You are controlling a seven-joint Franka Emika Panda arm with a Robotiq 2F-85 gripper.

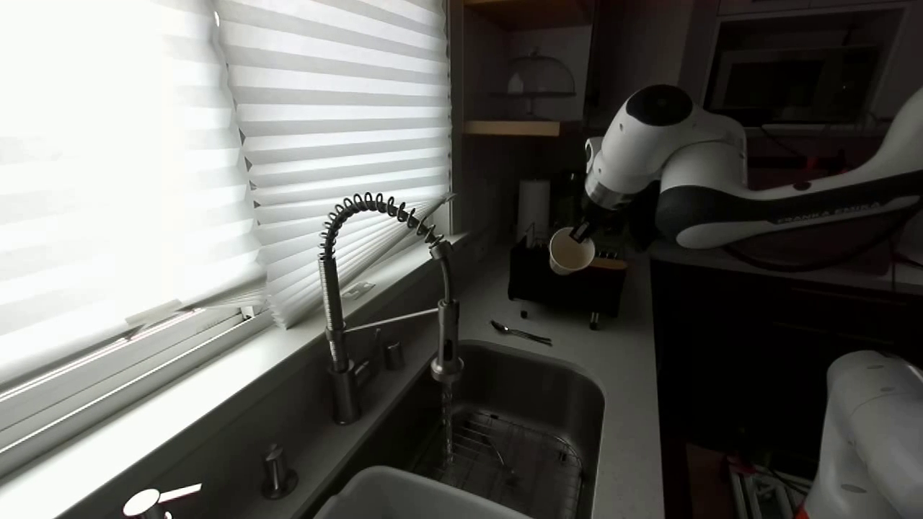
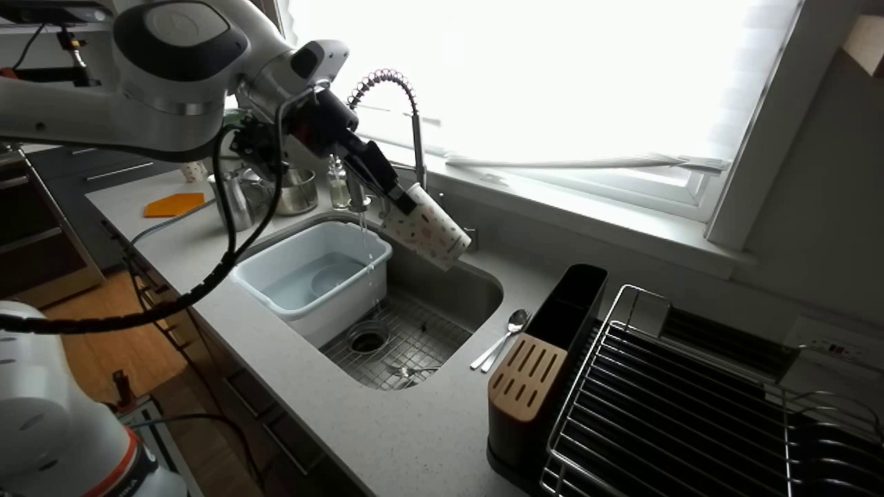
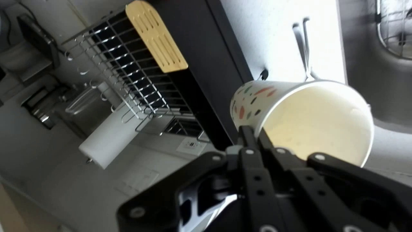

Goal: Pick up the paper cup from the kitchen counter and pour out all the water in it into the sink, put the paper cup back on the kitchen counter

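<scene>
The paper cup, cream-white with coloured specks, shows in both exterior views (image 1: 568, 258) (image 2: 428, 231) and large in the wrist view (image 3: 249, 101). My gripper (image 1: 579, 232) (image 2: 406, 200) (image 3: 254, 133) is shut on its rim, one finger inside and one outside. The cup is held in the air, tilted, its mouth toward the gripper. I cannot make out water in it. The sink (image 1: 595, 393) (image 2: 476, 293) (image 3: 357, 64) lies below, with water running from the chrome faucet (image 1: 447, 339) (image 2: 418, 141). The kitchen counter (image 1: 627, 440) (image 2: 435, 428) (image 3: 273, 42) surrounds it.
A pale tub (image 1: 411, 497) (image 2: 345, 300) stands in the sink. A spoon and fork (image 1: 519, 332) (image 2: 504, 339) lie beside the basin. A black dish rack with utensil holder (image 1: 562, 285) (image 2: 539, 386) stands past them. Another speckled cup (image 2: 193, 171) is at the far counter.
</scene>
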